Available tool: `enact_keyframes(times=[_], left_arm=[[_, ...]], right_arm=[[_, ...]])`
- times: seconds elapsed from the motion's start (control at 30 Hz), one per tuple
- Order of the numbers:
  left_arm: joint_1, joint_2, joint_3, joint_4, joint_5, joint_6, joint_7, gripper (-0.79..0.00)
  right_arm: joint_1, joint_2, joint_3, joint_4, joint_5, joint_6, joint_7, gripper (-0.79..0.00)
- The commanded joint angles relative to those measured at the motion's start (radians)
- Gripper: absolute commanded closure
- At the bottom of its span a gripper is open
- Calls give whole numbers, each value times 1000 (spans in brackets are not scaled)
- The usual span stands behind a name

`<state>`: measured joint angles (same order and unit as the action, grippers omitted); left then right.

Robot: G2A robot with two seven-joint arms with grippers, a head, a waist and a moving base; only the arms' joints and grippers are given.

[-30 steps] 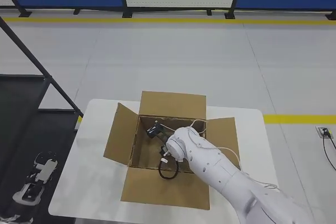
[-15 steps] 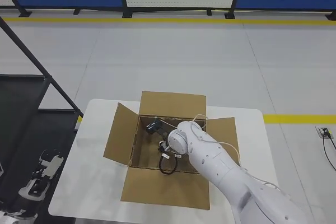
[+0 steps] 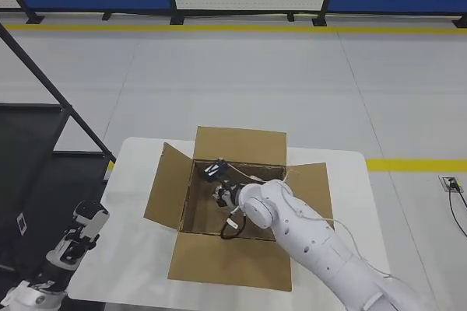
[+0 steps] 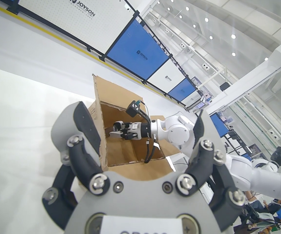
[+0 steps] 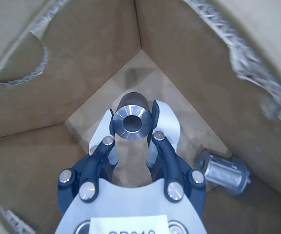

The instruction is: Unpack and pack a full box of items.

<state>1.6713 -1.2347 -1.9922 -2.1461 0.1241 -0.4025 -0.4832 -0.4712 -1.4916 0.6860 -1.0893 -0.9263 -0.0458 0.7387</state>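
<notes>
Clamping a metal cylinder (image 5: 132, 122) snugly, the right gripper (image 5: 133, 113) sat inside the cardboard box (image 5: 81, 74); the left gripper (image 4: 140, 112), at the box's 8 o'clock, gaped wide, empty.

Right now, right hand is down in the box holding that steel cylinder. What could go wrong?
1. The right hand pinches the steel cylinder by its smooth round side near the fingertips; it may slip or swivel.
2. A silver part lies on the floor of the box close by; a drop or sideways move could hit it.
3. The box walls stand close around the hand; lifting off-vertical could catch the ragged rim.
</notes>
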Motion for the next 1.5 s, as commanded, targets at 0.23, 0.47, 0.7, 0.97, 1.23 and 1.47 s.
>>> enact_keyframes(times=[0.23,0.47,0.7,0.97,1.23,1.47], left_arm=[[-23,6,45,19,26,8,5,-785],[-32,10,64,31,26,12,1,-785],[-55,15,100,36,44,25,-8,-785],[-69,19,134,31,59,42,-16,-785],[-69,19,134,31,59,42,-16,-785],[-69,19,134,31,59,42,-16,-785]], right_arm=[[-405,136,344,-661,-224,86,25,0],[-685,174,626,-964,-266,201,-91,0],[-863,186,856,-1047,-246,340,-92,0],[-851,198,963,-830,-267,351,63,0],[-701,210,934,-558,-313,261,221,0],[-612,213,894,-421,-357,248,275,0]])
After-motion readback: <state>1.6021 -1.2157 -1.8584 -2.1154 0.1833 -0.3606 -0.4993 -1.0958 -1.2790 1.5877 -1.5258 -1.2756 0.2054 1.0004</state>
